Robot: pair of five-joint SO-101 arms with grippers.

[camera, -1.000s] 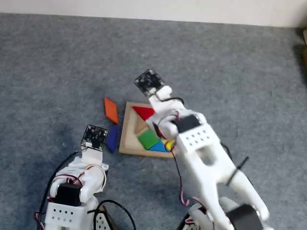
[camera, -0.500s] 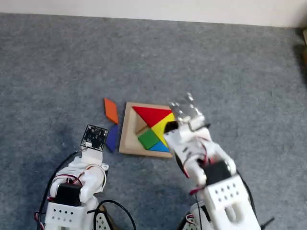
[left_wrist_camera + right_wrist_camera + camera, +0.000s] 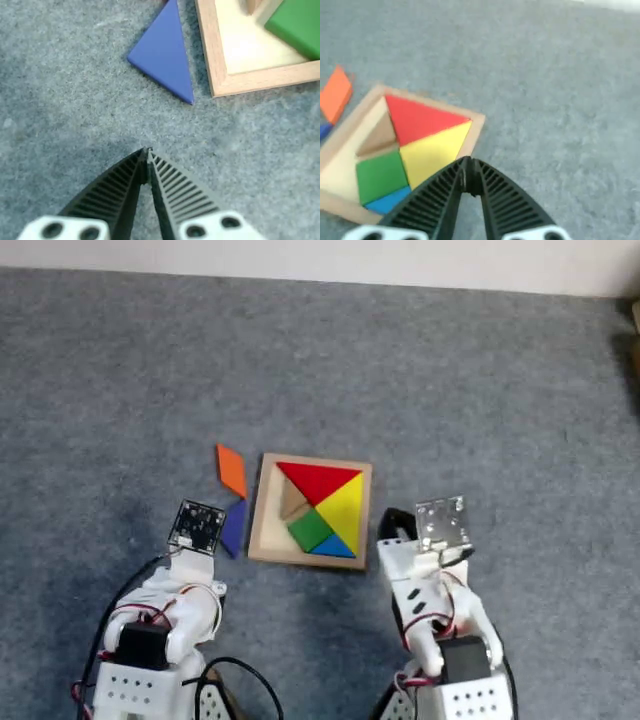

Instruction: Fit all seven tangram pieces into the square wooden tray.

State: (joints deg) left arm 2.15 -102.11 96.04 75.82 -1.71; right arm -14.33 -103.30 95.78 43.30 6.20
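Observation:
The square wooden tray (image 3: 270, 525) holds a red triangle (image 3: 318, 480), a yellow triangle (image 3: 346, 510), a green square (image 3: 310, 530), a brown triangle (image 3: 292, 502) and a light blue triangle (image 3: 336, 546). Its left part is bare wood (image 3: 340, 165). Outside, left of the tray, lie an orange parallelogram (image 3: 231, 470) and a dark blue triangle (image 3: 167, 55). My left gripper (image 3: 146, 152) is shut and empty over the carpet, a short way before the dark blue triangle. My right gripper (image 3: 468, 167) is shut and empty, raised near the tray's right front corner (image 3: 477, 125).
Grey carpet (image 3: 480, 390) surrounds the tray on all sides. The left arm (image 3: 185, 590) stands at the front left, the right arm (image 3: 435, 580) at the front right. A pale wall strip runs along the back.
The right arm pulled back from over the tray to the front right. The yellow triangle now lies uncovered in the tray. The left arm stayed still.

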